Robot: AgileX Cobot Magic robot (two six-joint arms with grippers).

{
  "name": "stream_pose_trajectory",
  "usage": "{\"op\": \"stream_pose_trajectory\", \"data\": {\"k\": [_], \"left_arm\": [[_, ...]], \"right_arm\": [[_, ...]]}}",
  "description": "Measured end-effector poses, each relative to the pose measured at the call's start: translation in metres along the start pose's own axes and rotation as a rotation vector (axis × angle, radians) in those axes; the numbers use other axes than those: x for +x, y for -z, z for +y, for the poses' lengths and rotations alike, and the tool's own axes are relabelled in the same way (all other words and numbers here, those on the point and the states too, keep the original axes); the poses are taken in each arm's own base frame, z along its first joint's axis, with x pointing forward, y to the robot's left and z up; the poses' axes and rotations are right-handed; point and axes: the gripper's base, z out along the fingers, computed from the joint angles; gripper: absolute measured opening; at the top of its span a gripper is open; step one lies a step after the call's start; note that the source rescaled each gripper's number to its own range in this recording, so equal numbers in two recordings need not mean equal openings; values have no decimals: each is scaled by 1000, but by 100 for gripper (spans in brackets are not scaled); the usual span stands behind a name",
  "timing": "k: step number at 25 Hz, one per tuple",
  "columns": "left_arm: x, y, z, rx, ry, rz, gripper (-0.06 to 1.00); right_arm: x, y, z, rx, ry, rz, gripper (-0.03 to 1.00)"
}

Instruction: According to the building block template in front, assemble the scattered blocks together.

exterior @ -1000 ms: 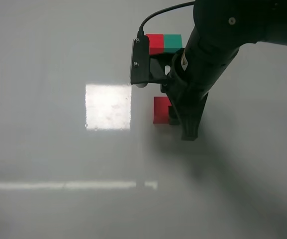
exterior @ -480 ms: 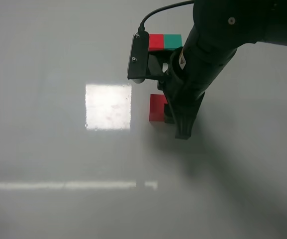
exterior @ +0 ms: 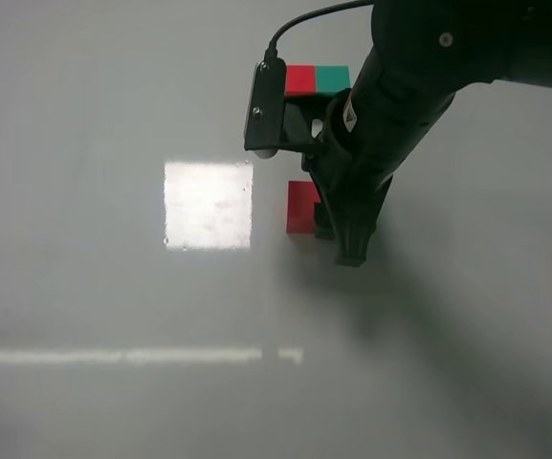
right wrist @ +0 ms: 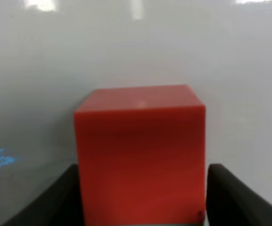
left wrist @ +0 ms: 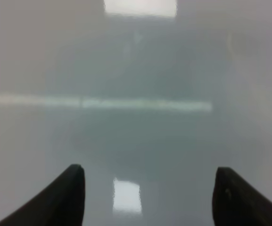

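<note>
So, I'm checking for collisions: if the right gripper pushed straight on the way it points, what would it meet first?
The red cube: it already sits just ahead of the right gripper's fingers, filling the wrist view. Beyond it only bare grey tabletop shows. Whether the fingers touch it is unclear.

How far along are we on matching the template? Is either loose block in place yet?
Nothing looks joined yet. The red block sits just ahead of the right gripper fingers. The template lies just beyond the arm, untouched. The loose green block is not visible in any view, possibly hidden under the arm. The left gripper is open over bare table. Left: bring red and green together.
</note>
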Motion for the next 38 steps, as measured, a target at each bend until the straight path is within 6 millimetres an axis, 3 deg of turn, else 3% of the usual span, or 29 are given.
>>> {"op": "stream_pose_trajectory", "data": {"k": [5,7,11,18,25,27,31,38], "left_arm": [[0,0,0,0,1,0,46],[0,0,0,0,1,0,46],[0,0,0,0,2,0,46],[0,0,0,0,1,0,46],[0,0,0,0,1,0,46],[0,0,0,0,1,0,46],[0,0,0,0,1,0,46],[0,0,0,0,1,0,46]], "right_arm": [[-1,0,-1,9,-1,-13,82],[0,0,0,0,-3,0,90],[0,10,-5,-2,-24,8,93],[1,44,-18,16,-126,-63,95],[13,71,-26,61,-439,-114,95],[27,73,-35,87,-576,-95,95],[76,64,-61,157,-779,16,93],[185,58,-93,198,-1176,133,85]]}}
